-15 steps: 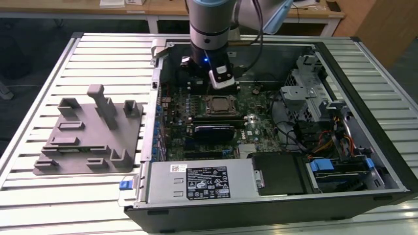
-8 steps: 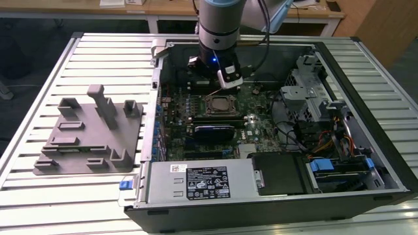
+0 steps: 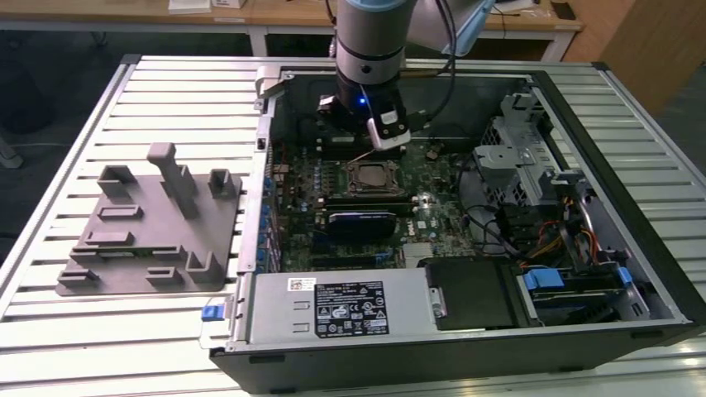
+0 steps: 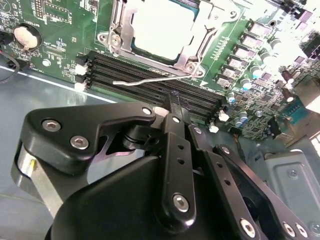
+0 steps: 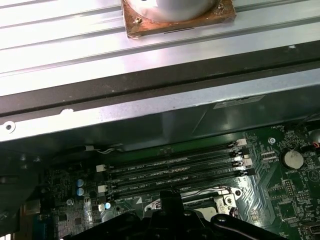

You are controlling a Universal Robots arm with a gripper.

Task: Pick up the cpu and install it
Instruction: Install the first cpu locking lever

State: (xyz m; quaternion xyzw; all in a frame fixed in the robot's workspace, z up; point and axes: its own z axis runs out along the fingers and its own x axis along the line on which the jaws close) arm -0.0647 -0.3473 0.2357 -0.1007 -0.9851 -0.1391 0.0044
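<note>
Inside the case (image 3: 474, 91), your gripper (image 4: 175, 100) hangs low over the memory slots (image 4: 130, 70). Open or closed? Closed, with nothing in it. The cpu (image 4: 160, 25) lies flat in the socket (image 4: 117, 30), silver top up, metal frame around it, just across the slots from the tool tip. Its near edge runs parallel to the slots. The thin lever (image 4: 150, 80) stretches between tool and chip, at a slant to that line. In the exterior view, the socket sits just on the camera's side of the gripper.
</note>
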